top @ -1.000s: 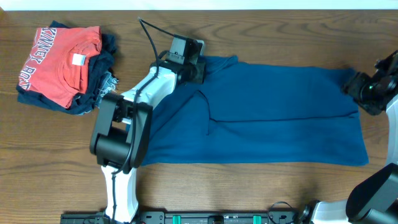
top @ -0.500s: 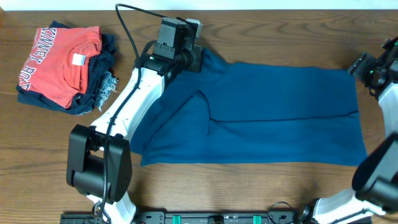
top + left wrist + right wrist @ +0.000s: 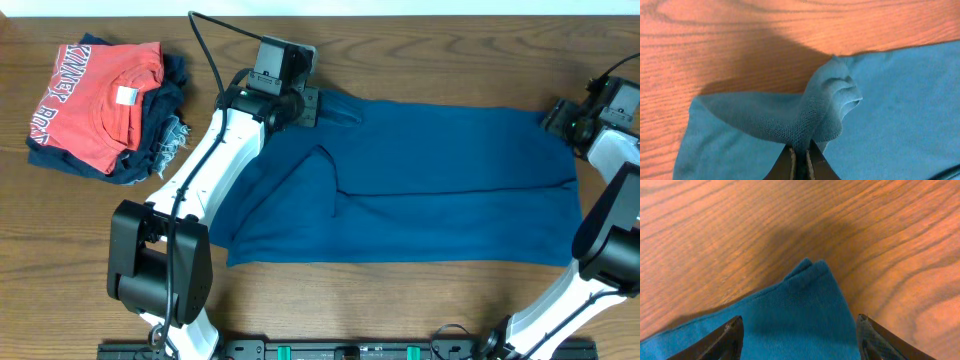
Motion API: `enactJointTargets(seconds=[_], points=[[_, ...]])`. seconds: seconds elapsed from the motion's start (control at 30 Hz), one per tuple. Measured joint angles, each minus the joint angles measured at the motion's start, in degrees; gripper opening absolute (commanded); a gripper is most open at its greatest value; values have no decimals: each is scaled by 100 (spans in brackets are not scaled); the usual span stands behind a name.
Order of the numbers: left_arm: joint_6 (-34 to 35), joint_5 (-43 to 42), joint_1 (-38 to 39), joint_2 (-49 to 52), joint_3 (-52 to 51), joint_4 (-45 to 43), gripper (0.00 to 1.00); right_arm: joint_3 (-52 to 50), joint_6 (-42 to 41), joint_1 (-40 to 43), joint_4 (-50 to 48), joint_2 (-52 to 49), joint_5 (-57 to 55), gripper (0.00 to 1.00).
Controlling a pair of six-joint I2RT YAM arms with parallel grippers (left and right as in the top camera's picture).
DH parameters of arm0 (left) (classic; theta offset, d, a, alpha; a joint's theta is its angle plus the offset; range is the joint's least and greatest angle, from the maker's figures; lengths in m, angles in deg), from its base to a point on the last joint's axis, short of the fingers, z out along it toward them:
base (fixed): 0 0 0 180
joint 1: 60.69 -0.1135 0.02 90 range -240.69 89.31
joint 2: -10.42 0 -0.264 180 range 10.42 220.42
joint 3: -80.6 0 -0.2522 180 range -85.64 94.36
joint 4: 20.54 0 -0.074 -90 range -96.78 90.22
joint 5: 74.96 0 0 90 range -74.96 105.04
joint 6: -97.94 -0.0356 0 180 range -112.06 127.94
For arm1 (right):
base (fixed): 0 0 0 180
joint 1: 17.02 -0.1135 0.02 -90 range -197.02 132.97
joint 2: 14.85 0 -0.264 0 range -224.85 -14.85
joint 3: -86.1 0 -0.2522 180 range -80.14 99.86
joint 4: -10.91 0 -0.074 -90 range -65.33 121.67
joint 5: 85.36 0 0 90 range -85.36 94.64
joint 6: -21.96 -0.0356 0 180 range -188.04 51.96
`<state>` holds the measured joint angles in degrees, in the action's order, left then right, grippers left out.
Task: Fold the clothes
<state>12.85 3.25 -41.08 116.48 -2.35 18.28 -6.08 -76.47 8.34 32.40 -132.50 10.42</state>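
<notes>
Blue garment (image 3: pixel 430 200) lay spread lengthwise over the middle of the wooden worktop (image 3: pixel 400 310), mostly flat, long edges running left to right. A folded flap overlapped its left-centre part, leaving a raised crease line there, and the near-left edge ran on a slant. Left end effector (image 3: pixel 800 162) was closed tight on the garment's far edge, in from its far-left corner; the left wrist view showed the fabric pinched between the two fingers and bunched into a rumpled ridge rising off the wood, with a loose lobe of cloth draped away to the left. From overhead, the left arm (image 3: pixel 215 160) reached from the near edge across the garment's left end to that edge, a black cable (image 3: pixel 205 50) looping off behind it. Right end effector (image 3: pixel 797 330) stood at the far-right corner with its jaws spread wide. In the right wrist view the pointed corner lay flat on the wood between the two dark fingers (image 3: pixel 730 335), showing two layers of edge at the tip; no cloth was pinched, and contact between fingers and fabric could not be judged. Right arm (image 3: pixel 610 200) ran along the worktop's right side. Well apart from the garment, at the far-left of the worktop, a folded red T-shirt (image 3: pixel 95 100) with white lettering sat on top of a dark navy denim piece (image 3: pixel 165 150) with a frayed edge.
</notes>
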Motion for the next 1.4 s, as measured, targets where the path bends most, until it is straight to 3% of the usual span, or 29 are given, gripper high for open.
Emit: enactJointTargets(seconds=[0.3, 0.43, 0.6, 0.7, 1.1, 1.4], points=[[0, 17, 0, 0, 0, 352, 6, 13, 50, 35, -612, -483, -15, 72], [0, 17, 0, 0, 0, 435, 6, 15, 103, 44, -756, -549, 24, 48], [0, 20, 0, 0, 0, 457, 6, 13, 105, 59, -706, -557, 385, 11], [0, 22, 0, 0, 0, 483, 6, 13, 114, 63, -621, -546, 529, 1], [0, 225, 0, -105, 0, 1298, 6, -13, 98, 247, 595, 551, 815, 1], [92, 660, 0, -1012, 2, 2566, 6, -20, 103, 417, 1659, 857, 883, 3]])
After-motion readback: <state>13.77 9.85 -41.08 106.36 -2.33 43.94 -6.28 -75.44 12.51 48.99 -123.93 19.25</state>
